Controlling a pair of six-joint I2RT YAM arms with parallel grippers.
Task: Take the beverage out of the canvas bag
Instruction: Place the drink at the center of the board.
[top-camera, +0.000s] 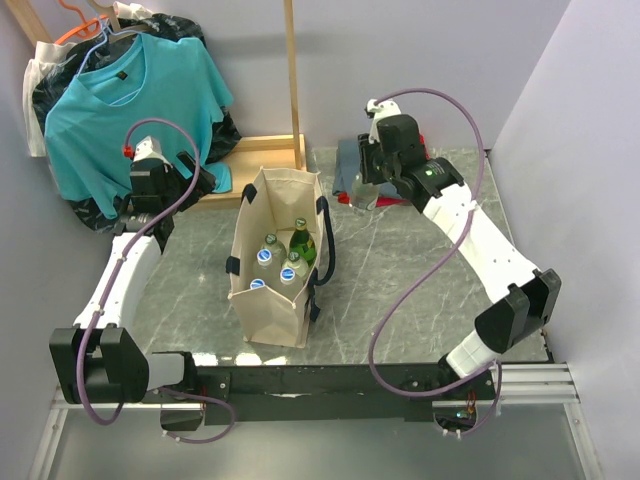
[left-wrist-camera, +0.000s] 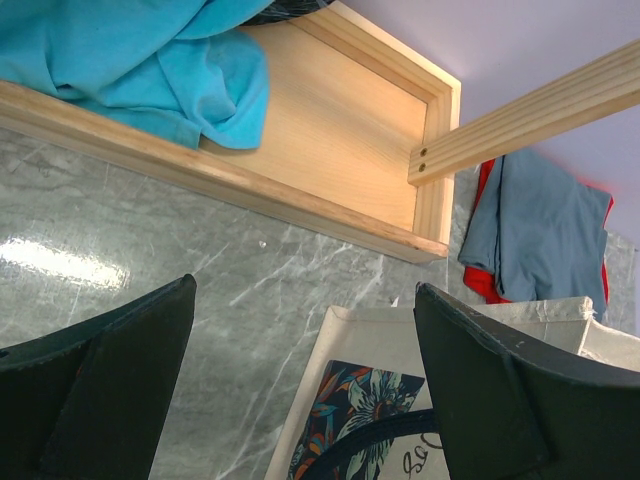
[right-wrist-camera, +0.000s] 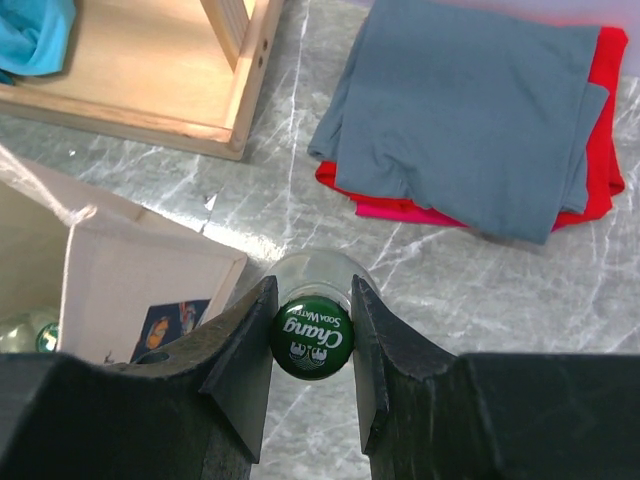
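A green-capped glass bottle (right-wrist-camera: 312, 340) is clamped outside the beige canvas bag (top-camera: 270, 295) by the right pincer (right-wrist-camera: 311, 300); only its release onto the grey marble table (right-wrist-camera: 480, 290) seems left.

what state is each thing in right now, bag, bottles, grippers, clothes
canvas bag: upright, mouth open
bottles in the bag: standing upright, capped
Chang bottle: capped, out of the bag, gripped at the cap
right gripper: shut on the Chang bottle
left gripper: open, empty
teal shirt: hung on a hanger
grey cloth: folded, lying flat
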